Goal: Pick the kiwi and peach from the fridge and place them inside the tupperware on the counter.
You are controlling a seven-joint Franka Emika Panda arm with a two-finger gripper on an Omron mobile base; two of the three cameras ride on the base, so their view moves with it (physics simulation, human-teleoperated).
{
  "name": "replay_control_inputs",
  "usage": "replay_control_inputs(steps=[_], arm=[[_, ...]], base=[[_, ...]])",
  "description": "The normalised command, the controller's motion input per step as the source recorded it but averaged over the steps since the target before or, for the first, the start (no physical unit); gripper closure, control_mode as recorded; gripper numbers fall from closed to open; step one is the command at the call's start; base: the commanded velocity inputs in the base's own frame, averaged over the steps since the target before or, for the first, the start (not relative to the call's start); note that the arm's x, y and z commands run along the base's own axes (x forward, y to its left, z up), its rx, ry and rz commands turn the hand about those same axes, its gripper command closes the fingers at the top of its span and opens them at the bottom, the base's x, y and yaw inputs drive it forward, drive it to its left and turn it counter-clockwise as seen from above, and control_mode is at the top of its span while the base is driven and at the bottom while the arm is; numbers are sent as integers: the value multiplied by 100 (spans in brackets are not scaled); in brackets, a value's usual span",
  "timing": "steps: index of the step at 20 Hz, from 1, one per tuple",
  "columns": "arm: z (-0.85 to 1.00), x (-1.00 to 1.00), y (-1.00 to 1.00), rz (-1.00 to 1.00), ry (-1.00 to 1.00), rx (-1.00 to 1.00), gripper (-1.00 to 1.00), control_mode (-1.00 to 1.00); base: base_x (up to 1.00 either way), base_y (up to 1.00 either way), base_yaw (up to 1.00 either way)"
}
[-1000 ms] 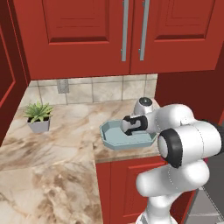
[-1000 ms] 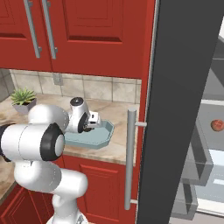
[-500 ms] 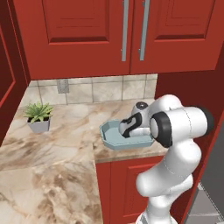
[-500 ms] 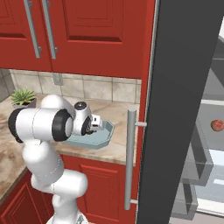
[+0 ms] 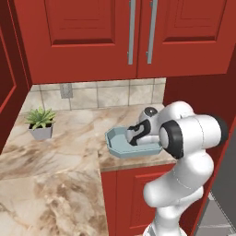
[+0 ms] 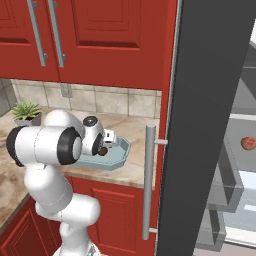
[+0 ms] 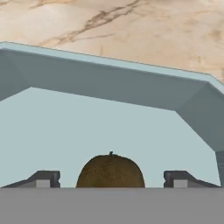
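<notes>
Kiwi: lying inside tupperware, tool standing wide around it. Peach: sitting on fridge shelf, awaiting pickup.

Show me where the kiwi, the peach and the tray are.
kiwi (image 7: 110, 171), hand view, middle of its brown skin.
peach (image 6: 246, 143), right base view, centre of the fruit, inside the fridge.
tray (image 5: 120, 151), left base view, front left rim.

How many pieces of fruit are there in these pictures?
2. A brown kiwi lies in the tupperware on the counter; an orange-red peach sits on a fridge shelf. More may be hidden inside.
</notes>
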Motion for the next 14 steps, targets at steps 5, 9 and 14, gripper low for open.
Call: replay_control_inputs(steps=[5,9,14], arm=[[53,-50,-7,0,-10,0,-100,-100],[62,-95,-21,0,-14,0,-100,-100],[88,-81,-10,3,-20,0,-100,-100]], base=[[0,0,0],[0,0,0],[0,0,0]])
